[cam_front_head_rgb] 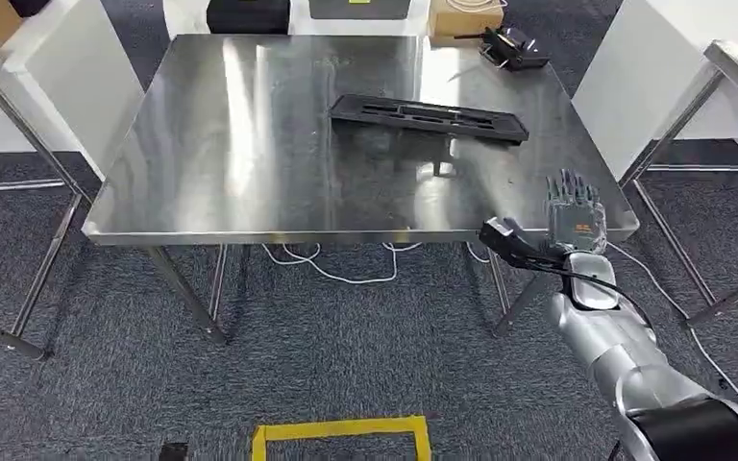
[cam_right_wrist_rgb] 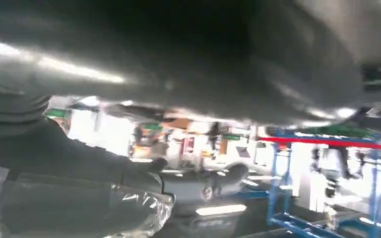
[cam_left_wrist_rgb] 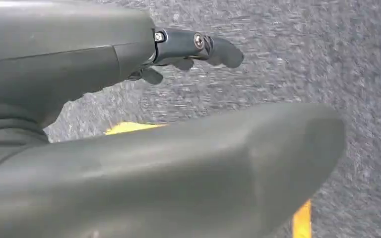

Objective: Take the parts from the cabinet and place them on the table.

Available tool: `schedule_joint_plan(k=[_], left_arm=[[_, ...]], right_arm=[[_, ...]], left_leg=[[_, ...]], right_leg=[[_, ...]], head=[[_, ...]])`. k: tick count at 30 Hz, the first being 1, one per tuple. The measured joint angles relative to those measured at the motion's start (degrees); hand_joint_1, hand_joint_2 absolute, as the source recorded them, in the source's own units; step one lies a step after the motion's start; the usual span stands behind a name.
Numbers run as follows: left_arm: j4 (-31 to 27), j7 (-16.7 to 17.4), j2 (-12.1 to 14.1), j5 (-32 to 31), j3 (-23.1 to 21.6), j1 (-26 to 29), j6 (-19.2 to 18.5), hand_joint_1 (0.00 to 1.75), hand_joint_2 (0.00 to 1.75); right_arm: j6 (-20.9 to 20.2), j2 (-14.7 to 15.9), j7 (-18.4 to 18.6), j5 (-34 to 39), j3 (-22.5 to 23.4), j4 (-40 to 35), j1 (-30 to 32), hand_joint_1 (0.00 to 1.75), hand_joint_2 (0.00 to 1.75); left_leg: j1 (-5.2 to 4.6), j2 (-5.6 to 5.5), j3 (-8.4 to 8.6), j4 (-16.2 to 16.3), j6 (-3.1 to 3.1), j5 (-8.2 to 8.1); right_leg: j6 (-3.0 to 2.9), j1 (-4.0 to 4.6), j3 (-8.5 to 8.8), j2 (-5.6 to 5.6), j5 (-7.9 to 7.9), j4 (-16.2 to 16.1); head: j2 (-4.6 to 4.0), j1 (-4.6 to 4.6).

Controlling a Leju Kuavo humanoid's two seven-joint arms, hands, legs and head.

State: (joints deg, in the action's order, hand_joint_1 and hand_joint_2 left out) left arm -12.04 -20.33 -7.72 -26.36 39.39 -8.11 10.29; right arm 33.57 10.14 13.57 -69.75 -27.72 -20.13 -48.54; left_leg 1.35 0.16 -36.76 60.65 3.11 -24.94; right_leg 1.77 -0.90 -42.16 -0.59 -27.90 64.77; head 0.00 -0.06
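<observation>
Looking down from the head view, the right hand (cam_front_head_rgb: 573,213) is raised at the near right edge of the tabletop (cam_front_head_rgb: 250,144), fingers straight and a little apart, and it holds nothing. The part (cam_front_head_rgb: 430,117), a long flat black piece, lies on the tabletop beyond the hand and to its left, well apart from it. Its long axis runs almost across the tabletop, left to right, with the right end a little nearer to the robot than the left end. This right end points toward the right edge, and at the far right corner a small black object (cam_front_head_rgb: 512,46) sits near the far edge; whether that one is also a part I cannot tell.

The right hand is the nearer one to the part. The left hand (cam_left_wrist_rgb: 198,47) hangs low over the grey carpet (cam_left_wrist_rgb: 327,59) and a yellow tape mark (cam_left_wrist_rgb: 302,220); its fingers seem loosely apart with nothing in them, though the wrist view is blurred.

Since the part already rests on the tabletop, I judge the placing as done for this piece, and the next move probably turns away from it, back toward the cabinet.
</observation>
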Motion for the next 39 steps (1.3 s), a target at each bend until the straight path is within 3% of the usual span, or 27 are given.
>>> schedule_joint_plan(k=[1, 2, 4, 6, 7, 8, 9, 12, 13, 15, 17, 18, 20, 22, 23, 24, 27, 28, 29, 30, 32, 33, 34, 36, 37, 38, 39], left_arm=[[0.00, 0.00, -0.11, 0.00, 0.02, 0.00, 0.02, 0.00, 0.00], [0.00, 0.04, -0.26, 0.00, 0.02, 0.01, 0.17, 0.00, 0.00], [0.00, 0.06, -0.57, -0.05, 0.02, 0.02, 0.33, 0.00, 0.00], [0.00, 0.09, -0.70, -0.05, 0.04, 0.00, 0.42, 0.00, 0.00], [0.00, 0.09, -0.70, -0.05, 0.07, -0.01, 0.50, 0.00, 0.00], [-0.06, 0.09, -0.70, -0.05, 0.09, -0.12, 0.54, 0.00, 0.00], [-0.07, 0.06, -0.72, -0.05, 0.15, -0.12, 0.72, 0.00, 0.00], [-0.07, 0.11, -0.77, -0.05, 0.50, 0.09, 1.03, 0.00, 0.00], [0.02, 0.11, -0.79, -0.02, 0.57, 0.26, 1.05, 0.00, 0.00], [0.02, 0.09, -0.74, 0.00, 0.68, 0.39, 1.16, 0.00, 0.00], [0.02, 0.09, -0.77, -0.02, 0.79, 0.36, 1.18, 0.00, 0.00], [0.02, 0.09, -0.72, -0.02, 0.85, 0.36, 1.16, 0.00, 0.00], [0.02, 0.02, -0.70, 0.00, 0.98, 0.37, 1.09, 0.00, 0.00], [0.00, -0.11, -0.63, 0.02, 1.05, 0.26, 1.03, 0.00, 0.00], [-0.07, -0.29, -0.59, 0.09, 1.07, -0.04, 1.01, 0.00, 0.00], [-0.07, -0.57, -0.50, 0.20, 1.09, -0.20, 0.98, 0.00, 0.00], [-0.04, -0.85, -0.48, 0.50, 1.22, -0.25, 0.85, 0.00, 0.00], [0.00, -0.81, -0.57, 0.57, 1.31, -0.17, 0.90, 0.00, 0.00], [0.00, -0.81, -0.61, 0.57, 1.33, -0.24, 1.03, 0.00, 0.00], [0.00, -0.81, -0.61, 0.54, 1.33, -0.26, 1.03, 0.00, 0.00], [0.00, -0.74, -0.63, 0.11, 1.33, -0.19, 1.05, 0.00, 0.00], [0.00, -0.66, -0.68, -0.22, 1.33, -0.19, 1.09, 0.00, 0.00], [0.00, -0.46, -0.72, -0.66, 1.31, -0.19, 1.16, 0.00, 0.00], [0.00, -0.24, -0.79, -0.74, 1.31, -0.18, 1.24, 0.00, 0.00], [0.00, -0.22, -0.79, -0.79, 1.31, -0.19, 1.29, 0.00, 0.00], [-0.04, -0.24, -0.76, -0.85, 1.31, -0.29, 1.33, 0.00, 0.00], [-0.13, -0.24, -0.74, -1.01, 1.31, -0.24, 1.36, 0.00, 0.00]], right_arm=[[0.66, 0.27, 0.80, 0.13, 0.73, 0.18, 0.49, 0.00, 0.00], [1.46, 0.84, 1.77, 0.33, 1.64, 0.63, 1.20, 0.00, 0.00], [3.02, 1.63, 3.27, 0.75, 3.11, 1.16, 3.03, 0.00, 0.00], [3.59, 2.35, 4.40, 1.14, 4.77, 1.55, 5.00, 0.00, 0.00], [3.82, 2.52, 4.66, 1.47, 5.70, 1.73, 5.93, 0.00, 0.00], [4.42, 2.80, 4.79, 2.01, 6.56, 1.82, 6.70, 0.00, 0.00], [5.01, 2.91, 4.77, 2.50, 7.46, 1.82, 7.92, 0.00, 0.00], [6.23, 3.24, 4.64, 3.19, 9.65, 2.47, 10.99, 0.00, 0.00], [6.30, 3.26, 4.46, 3.48, 10.26, 2.73, 11.87, 0.00, 0.00], [6.28, 3.07, 2.90, 5.50, 11.65, 2.89, 13.69, 0.00, 0.00], [6.19, 2.31, 0.98, 8.41, 14.14, 3.10, 16.14, 0.00, 0.00], [6.26, 1.67, -0.64, 10.33, 15.97, 3.30, 17.90, 0.00, 0.00], [6.30, 0.51, -2.48, 11.81, 19.38, 3.35, 21.46, 0.00, 0.00], [6.32, -0.48, -2.68, 11.78, 21.93, 3.28, 23.93, 0.00, 0.00], [6.32, -0.85, -3.19, 11.74, 23.07, 3.15, 24.93, 0.00, 0.00], [6.21, -1.06, -4.39, 12.18, 24.69, 3.08, 25.80, 0.00, 0.00], [4.25, -3.21, -8.38, 16.30, 30.50, 3.89, 28.45, 0.00, 0.00], [3.04, -3.80, -9.29, 17.25, 32.27, 4.35, 29.73, 0.00, 0.00], [1.92, -4.59, -10.07, 17.80, 33.85, 4.72, 31.01, 0.00, 0.00], [0.85, -5.40, -10.44, 18.23, 35.48, 5.03, 32.14, 0.00, 0.00], [-1.77, -6.27, -10.46, 19.20, 38.04, 5.69, 33.38, 0.00, 0.00], [-3.39, -6.73, -10.48, 20.75, 39.20, 5.93, 33.86, 0.00, 0.00], [-4.19, -7.20, -10.64, 22.77, 40.93, 6.10, 34.44, 0.00, 0.00], [-3.93, -8.14, -11.25, 23.80, 43.87, 6.30, 35.67, 0.00, 0.00], [-3.91, -8.34, -11.38, 23.24, 44.70, 6.45, 36.08, 0.00, 0.00], [-3.91, -8.74, -11.36, 22.47, 45.07, 6.54, 36.29, 0.00, 0.00], [-3.93, -8.93, -11.23, 21.66, 45.12, 6.54, 36.32, 0.00, 0.00]], left_leg=[[-0.01, -0.11, -1.03, 0.00, 0.06, 0.88], [-0.03, -0.13, -2.23, 0.04, -0.01, 1.83], [-0.01, -0.14, -4.56, 0.08, -0.22, 3.71], [0.12, -0.13, -6.76, 0.11, -0.71, 5.50], [0.18, -0.08, -7.79, 0.11, -1.10, 6.54], [0.03, -0.10, -8.28, 0.21, -1.58, 7.25], [0.00, 0.04, -8.27, -0.03, -2.07, 8.17], [0.07, -0.04, -7.44, -2.62, -3.15, 10.88], [0.45, 0.04, -7.79, -2.48, -3.48, 9.97], [0.48, -0.08, -9.35, 2.33, -3.42, 0.89], [0.38, -0.35, -10.46, 11.04, -3.72, -5.33], [0.39, -0.32, -10.48, 15.27, -3.87, -5.76], [0.39, -0.31, -7.55, 16.69, -3.94, -2.39], [0.39, -0.33, -0.55, 10.11, -3.78, -1.13], [0.34, -0.50, 3.10, 4.64, -3.40, -4.79], [0.03, -0.52, 5.31, 0.92, -3.16, -6.13], [-0.60, -0.35, 4.84, 0.42, -1.71, -4.91], [0.09, -0.18, 4.24, -0.61, -1.06, -3.55], [0.08, 0.10, 4.13, -1.05, -0.80, -2.57], [0.10, 0.04, 3.16, -1.22, -0.26, -1.69], [0.13, 0.09, 0.97, -1.17, -0.33, -0.01], [0.19, 0.18, -0.16, -1.14, -0.46, 0.84], [0.28, 0.27, -1.34, -1.11, -0.71, 1.74], [0.62, 0.38, -3.57, -1.05, -1.45, 3.50], [0.82, 0.39, -4.51, -1.03, -1.92, 4.31], [0.73, 0.39, -4.94, -0.88, -2.56, 5.15], [0.50, 0.41, -5.46, -0.85, -3.12, 5.67]], right_leg=[[-0.26, -0.17, -0.58, 0.04, -3.13, 4.00], [0.11, -0.35, -1.03, 0.08, -5.01, 8.31], [1.77, -0.45, 0.30, 0.25, -3.66, 12.20], [3.07, -0.57, 5.26, 0.30, -0.54, 8.71], [2.77, -0.59, 9.90, 0.30, -0.88, 4.02], [1.68, -0.44, 14.21, 0.31, -4.79, -2.08], [1.10, 0.83, 15.30, 0.58, -6.26, -5.73], [-0.16, 0.97, 14.17, 0.41, -4.24, -6.03], [-0.85, -0.47, 13.42, 0.25, -3.04, -6.24], [-2.51, -0.27, 11.93, -0.05, -1.37, -6.19], [-2.80, 0.14, 10.44, -0.22, 0.21, -6.06], [-2.74, 0.33, 9.33, -0.35, 0.99, -5.90], [-2.38, 0.40, 7.23, -0.55, 2.08, -5.34], [-1.79, 0.32, 5.51, -0.58, 2.73, -4.43], [-1.56, 0.24, 4.90, -0.59, 3.13, -4.02], [-1.06, 0.62, 4.57, -0.58, 3.48, -3.79], [0.13, 0.56, 4.78, -0.66, 5.38, -5.09], [0.50, 1.17, 4.50, -0.51, 5.52, -5.06], [0.35, 0.56, 3.81, -0.24, 3.59, -4.19], [-0.25, 0.55, 3.11, -0.03, 0.12, -1.88], [-0.53, 0.00, 1.04, 0.22, -6.14, 6.16], [0.08, -0.12, 0.68, 0.29, -7.28, 9.88], [1.04, -0.39, 1.12, 0.29, -6.76, 12.17], [3.33, -1.14, 5.17, 0.29, -2.85, 10.07], [3.92, -1.63, 8.66, 0.29, -1.93, 6.39], [3.84, -2.13, 13.57, 0.30, -3.31, 0.81], [3.27, -1.12, 18.65, 0.40, -5.69, -6.14]], head=[[0.00, 0.11], [0.00, 0.04], [0.00, 0.09], [0.00, 0.11], [0.00, 0.11], [0.00, 0.04], [0.00, -0.16], [-0.02, -0.33], [-0.02, -0.42], [0.00, -0.50], [0.00, -0.46], [-0.02, -0.46], [0.00, -0.48], [-0.02, -0.55], [0.00, -0.57], [0.00, -0.44], [0.00, -0.35], [0.00, -0.35], [0.00, -0.35], [0.00, -0.02], [0.00, 0.13], [0.00, 0.17], [0.00, 0.15], [-0.02, 0.13], [0.00, 0.15], [0.00, 0.22], [-0.02, 0.50]])
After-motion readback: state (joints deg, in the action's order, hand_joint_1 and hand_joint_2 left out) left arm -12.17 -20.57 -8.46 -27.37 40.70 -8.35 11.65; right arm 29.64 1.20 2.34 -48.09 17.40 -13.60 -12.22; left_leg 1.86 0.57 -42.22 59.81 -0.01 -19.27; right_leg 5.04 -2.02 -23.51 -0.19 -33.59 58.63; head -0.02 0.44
